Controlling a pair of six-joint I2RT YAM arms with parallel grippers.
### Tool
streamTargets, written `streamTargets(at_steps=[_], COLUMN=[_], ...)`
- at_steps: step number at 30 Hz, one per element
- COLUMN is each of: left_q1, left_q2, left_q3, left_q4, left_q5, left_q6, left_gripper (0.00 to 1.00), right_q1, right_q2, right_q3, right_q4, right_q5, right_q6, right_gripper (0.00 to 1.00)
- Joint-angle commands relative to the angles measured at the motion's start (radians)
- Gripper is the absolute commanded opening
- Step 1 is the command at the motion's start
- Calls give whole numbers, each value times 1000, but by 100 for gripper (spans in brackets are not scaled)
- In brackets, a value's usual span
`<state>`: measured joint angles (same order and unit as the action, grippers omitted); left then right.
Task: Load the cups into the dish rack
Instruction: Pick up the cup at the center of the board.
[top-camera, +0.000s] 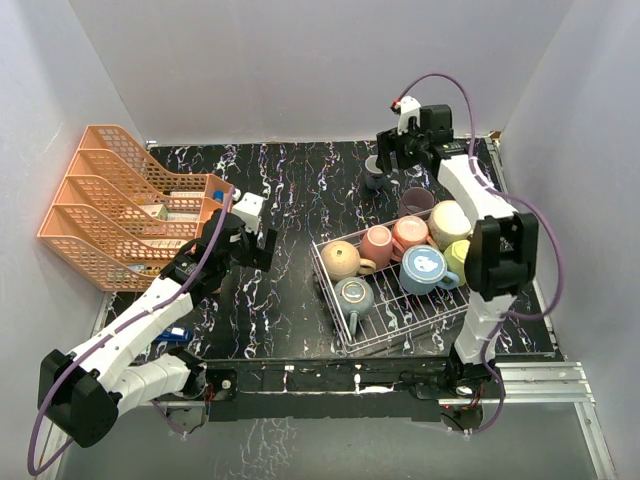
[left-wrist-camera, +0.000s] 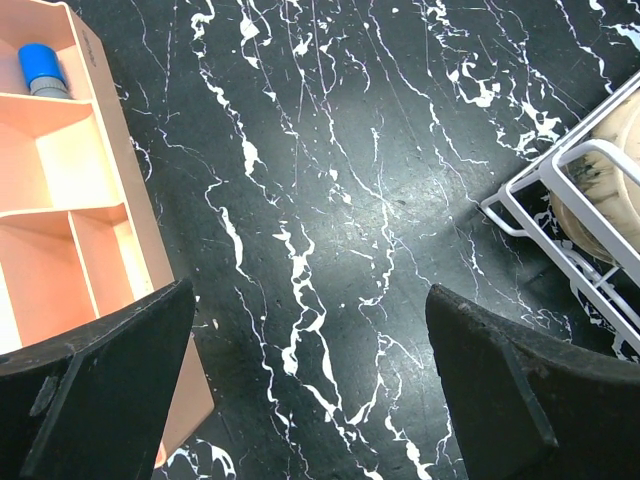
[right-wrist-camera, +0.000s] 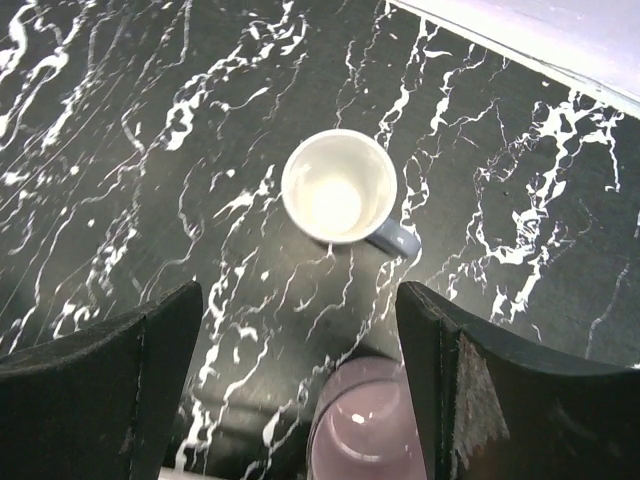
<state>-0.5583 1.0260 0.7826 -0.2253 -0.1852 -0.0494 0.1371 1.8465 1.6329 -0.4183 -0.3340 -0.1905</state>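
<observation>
Seven cups (top-camera: 424, 268) sit in the dish rack (top-camera: 395, 325); the grey mug (right-wrist-camera: 338, 187) and mauve mug (right-wrist-camera: 365, 430) stand outside on the surface, while the left end effector (left-wrist-camera: 310, 400) and right end effector (right-wrist-camera: 300, 385) are both spread apart, empty.

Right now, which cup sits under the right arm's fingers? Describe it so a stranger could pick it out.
Beyond the white dish rack, toward the table's far edge, two cups stand outside it. It is the small grey mug, upright below the open right gripper. Unlike the bigger mauve mug nearer the rack, it is grey with a cream inside.
</observation>
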Motion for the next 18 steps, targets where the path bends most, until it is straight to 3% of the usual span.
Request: streamTargets(at_steps=[1, 5, 7, 18], left_q1=[5, 6, 5, 6], left_q2=[-10, -6, -3, 32], left_q3=[-11, -15, -17, -14], left_q4=[-5, -3, -2, -5], left_q5=[-38, -47, -49, -49], left_q6=[13, 16, 18, 23], left_gripper=[97, 97, 97, 97], right_q1=[-3, -7, -7, -7], right_q2=[133, 249, 293, 455], right_q3=[166, 276, 319, 444], right_q4=[1, -8, -14, -20], right_q5=[82, 128, 128, 144], right_q6=[95, 117, 102, 20], right_gripper=[80, 77, 71, 55])
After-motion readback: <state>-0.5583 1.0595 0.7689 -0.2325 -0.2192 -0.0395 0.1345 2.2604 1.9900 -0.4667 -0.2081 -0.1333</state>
